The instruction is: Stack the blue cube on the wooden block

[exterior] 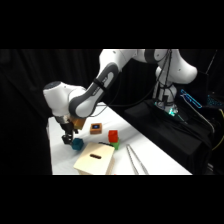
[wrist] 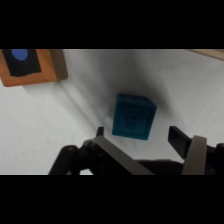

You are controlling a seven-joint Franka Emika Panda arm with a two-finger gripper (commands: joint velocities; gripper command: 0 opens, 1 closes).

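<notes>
The blue cube (exterior: 77, 144) rests on the white table, left of the wooden block (exterior: 96, 129). My gripper (exterior: 68, 139) hangs low just beside the cube's left side. In the wrist view the blue cube (wrist: 132, 116) lies just beyond and between the two fingertips, nearer the left finger (wrist: 100, 132) than the right one (wrist: 180, 139). The gripper (wrist: 140, 136) is open, with a gap on both sides of the cube. The wooden block (wrist: 30, 67), orange-brown with a dark blue mark on top, sits at the upper left of that view.
A red cube (exterior: 113, 135) stands right of the wooden block, with a small green piece (exterior: 115, 145) in front of it. A pale slotted wooden box (exterior: 94, 159) lies near the front edge. Metal tongs (exterior: 135, 159) lie to its right.
</notes>
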